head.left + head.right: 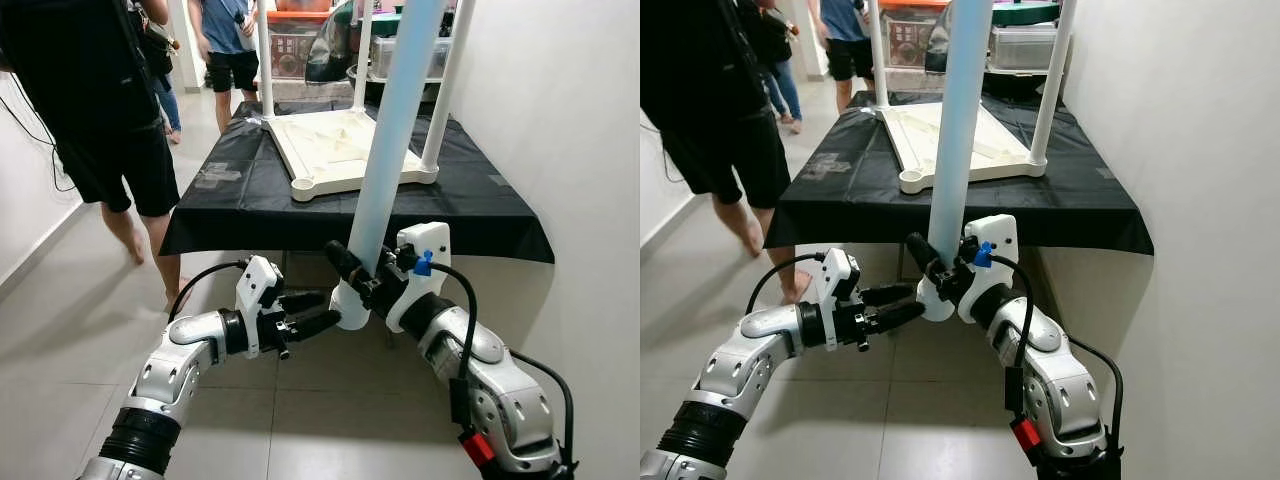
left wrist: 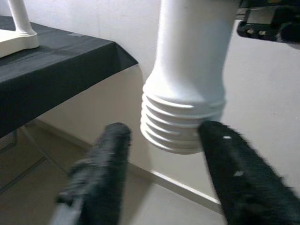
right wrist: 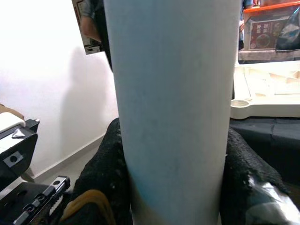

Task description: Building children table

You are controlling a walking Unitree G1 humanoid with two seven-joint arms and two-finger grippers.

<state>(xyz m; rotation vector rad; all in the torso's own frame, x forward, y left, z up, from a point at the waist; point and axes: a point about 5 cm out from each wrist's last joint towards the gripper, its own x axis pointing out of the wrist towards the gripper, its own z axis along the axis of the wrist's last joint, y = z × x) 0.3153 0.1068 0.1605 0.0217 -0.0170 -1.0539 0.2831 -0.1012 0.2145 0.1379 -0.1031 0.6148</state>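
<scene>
Right gripper clenched on pale-blue table leg, long axis upright, threaded end down. Left gripper spread, just left of that end. Empty corner socket lies farther, up-left on the tabletop.

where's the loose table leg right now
The pale blue table leg stands upright in the right gripper, in front of the black-covered table, its threaded end beside the open left gripper.
</scene>
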